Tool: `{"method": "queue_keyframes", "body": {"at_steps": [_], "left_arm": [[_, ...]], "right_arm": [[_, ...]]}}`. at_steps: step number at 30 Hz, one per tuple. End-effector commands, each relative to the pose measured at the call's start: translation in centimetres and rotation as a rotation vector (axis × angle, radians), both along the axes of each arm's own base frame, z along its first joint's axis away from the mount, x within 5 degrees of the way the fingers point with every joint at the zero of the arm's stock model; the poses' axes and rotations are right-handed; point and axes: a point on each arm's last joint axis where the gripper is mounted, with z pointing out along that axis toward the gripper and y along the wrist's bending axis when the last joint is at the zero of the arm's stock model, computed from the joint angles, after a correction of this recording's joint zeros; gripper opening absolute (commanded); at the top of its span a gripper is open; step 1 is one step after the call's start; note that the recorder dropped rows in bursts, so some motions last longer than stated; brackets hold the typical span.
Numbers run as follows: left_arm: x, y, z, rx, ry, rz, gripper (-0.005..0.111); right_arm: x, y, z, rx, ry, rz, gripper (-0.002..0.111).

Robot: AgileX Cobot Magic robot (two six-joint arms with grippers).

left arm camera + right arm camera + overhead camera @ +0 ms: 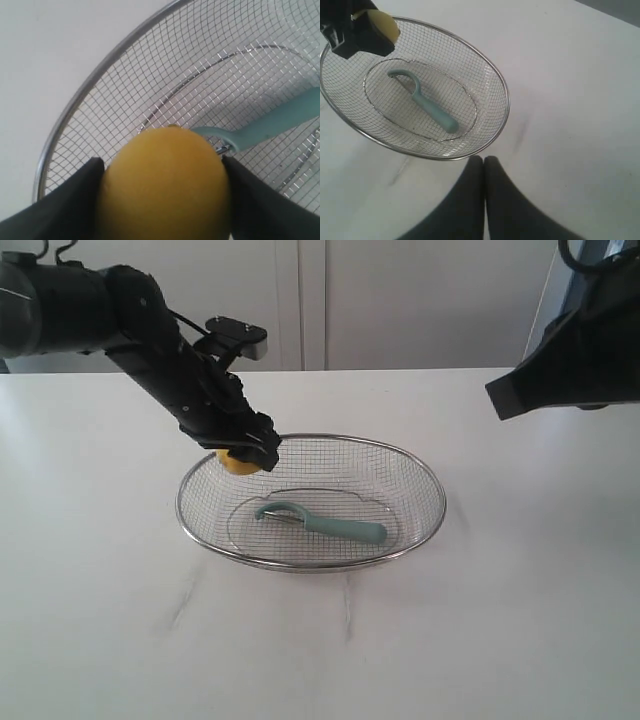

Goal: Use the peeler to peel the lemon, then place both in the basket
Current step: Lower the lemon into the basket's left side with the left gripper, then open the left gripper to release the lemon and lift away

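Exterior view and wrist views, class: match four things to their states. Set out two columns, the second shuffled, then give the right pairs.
Column one
1. lemon
2. peeler
3. basket
4. right gripper

Column two
A. shut, holding nothing
B. standing on the white table
C. clamped in the left gripper, above the mesh
D. lying inside, on the mesh floor

Pairs: 1-C, 2-D, 3-B, 4-A

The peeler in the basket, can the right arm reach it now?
Probably yes. The peeler lies uncovered in the middle of the basket; the left tool holds the lemon near the rim, clear of it. The right tool is shut.
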Motion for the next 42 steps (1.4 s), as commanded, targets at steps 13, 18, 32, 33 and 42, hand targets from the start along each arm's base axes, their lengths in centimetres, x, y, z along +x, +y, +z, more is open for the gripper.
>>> {"method": "queue_keyframes", "body": {"at_steps": [13, 18, 32, 33, 42], "left_arm": [[0.2, -1.0, -4.7, 0.047, 0.138, -0.017, 0.000], [0.2, -1.0, -4.8, 0.047, 0.139, -0.017, 0.000], [0.2, -1.0, -4.8, 0.047, 0.141, -0.015, 0.049], [0.2, -1.0, -4.8, 0.048, 0.142, -0.016, 0.056], [-0.1, -0.9, -4.4, 0.045, 0.165, -0.004, 0.078]], "right_arm": [[-0.2, -0.1, -0.1, -0.006, 0.009, -0.005, 0.000], [-0.2, -0.1, -0.1, -0.006, 0.009, -0.005, 0.000], [-0.2, -0.1, -0.1, -0.006, 0.009, -0.005, 0.000], [-0.2, -0.1, -0.1, -0.006, 0.009, -0.005, 0.000], [-0.2, -0.1, 0.0, -0.002, 0.000, -0.004, 0.000]]}}
